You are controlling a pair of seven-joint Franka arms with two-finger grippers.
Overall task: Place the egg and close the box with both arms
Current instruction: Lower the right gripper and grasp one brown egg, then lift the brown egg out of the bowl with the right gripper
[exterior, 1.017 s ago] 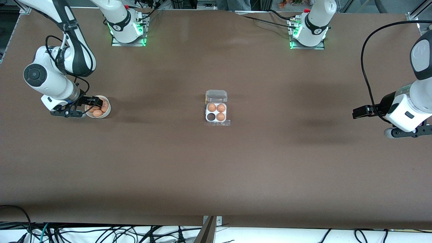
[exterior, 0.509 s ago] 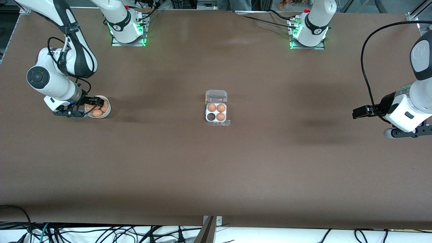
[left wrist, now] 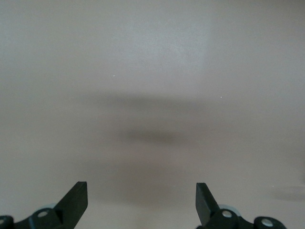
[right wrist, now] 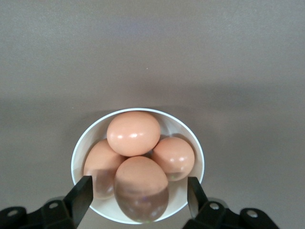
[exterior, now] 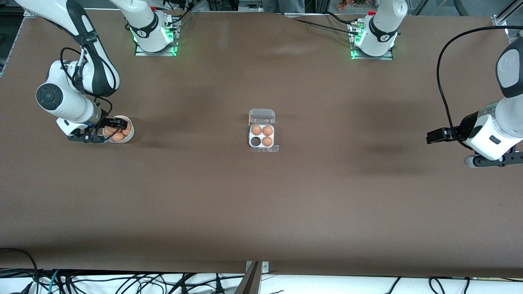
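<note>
Four eggs sit in the bowl [right wrist: 82, 143]; my right gripper [right wrist: 139, 193], jaws apart, straddles the nearest egg [right wrist: 141, 187], untouched. Neighbours crowd it: slip or crack risk. Box [exterior: 262, 135] mid-table, lid up; left gripper [left wrist: 141, 200] spread wide, waiting.

The right gripper [exterior: 115, 124] narrows its fingers around an egg [right wrist: 141, 188] in the bowl [exterior: 130, 136]; its arm shifts slightly.
</note>
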